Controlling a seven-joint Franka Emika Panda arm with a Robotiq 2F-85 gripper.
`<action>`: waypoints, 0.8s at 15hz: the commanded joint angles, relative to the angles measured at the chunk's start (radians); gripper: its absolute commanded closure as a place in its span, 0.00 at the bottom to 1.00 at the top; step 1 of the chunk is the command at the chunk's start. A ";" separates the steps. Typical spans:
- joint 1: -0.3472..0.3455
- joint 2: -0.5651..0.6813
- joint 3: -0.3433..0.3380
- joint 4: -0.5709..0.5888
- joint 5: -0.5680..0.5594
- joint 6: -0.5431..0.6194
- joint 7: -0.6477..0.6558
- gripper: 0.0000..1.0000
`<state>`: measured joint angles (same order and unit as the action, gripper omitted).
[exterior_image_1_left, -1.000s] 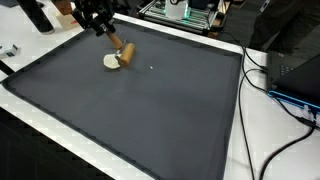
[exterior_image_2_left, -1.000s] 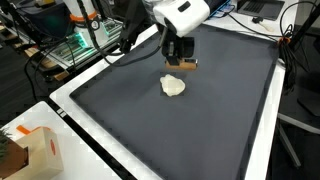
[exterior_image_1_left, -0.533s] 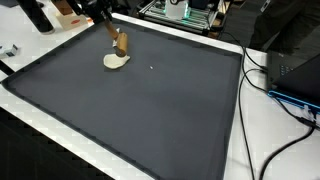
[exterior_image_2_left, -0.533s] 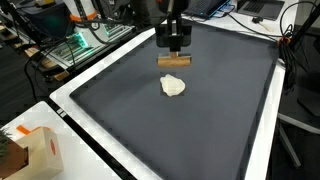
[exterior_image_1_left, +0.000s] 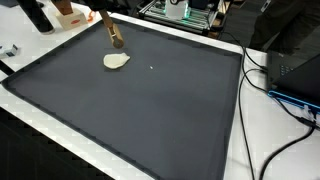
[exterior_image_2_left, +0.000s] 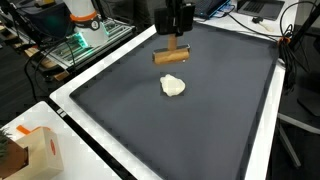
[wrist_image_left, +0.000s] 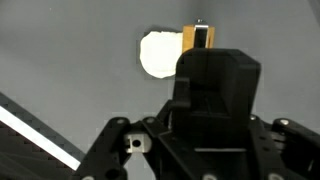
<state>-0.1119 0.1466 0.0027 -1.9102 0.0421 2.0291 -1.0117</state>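
One roller (exterior_image_2_left: 171, 57) clamped crosswise in gripper (exterior_image_2_left: 177, 44), held clear of mat (exterior_image_2_left: 110, 110), above and near white disc (exterior_image_2_left: 174, 86), not touching. Looks like mid-carry, roller airborne. Next: needs steady grip, level descent, landing spot off disc.

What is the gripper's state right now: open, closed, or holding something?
The gripper: closed on the wooden roller, held clear of the dark mat.

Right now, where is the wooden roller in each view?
In an exterior view: upper left, the wooden roller just above the white lump.
In an exterior view: top centre, above the lump.
Wrist view: top centre, right of the lump.
Shared landmark: the white lump.
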 joint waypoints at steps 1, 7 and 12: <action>0.015 -0.053 -0.001 -0.016 -0.049 -0.012 -0.146 0.76; 0.031 -0.105 -0.008 -0.020 -0.085 -0.012 -0.314 0.76; 0.034 -0.139 -0.014 -0.019 -0.092 -0.012 -0.420 0.76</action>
<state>-0.0898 0.0510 0.0021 -1.9109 -0.0237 2.0289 -1.3757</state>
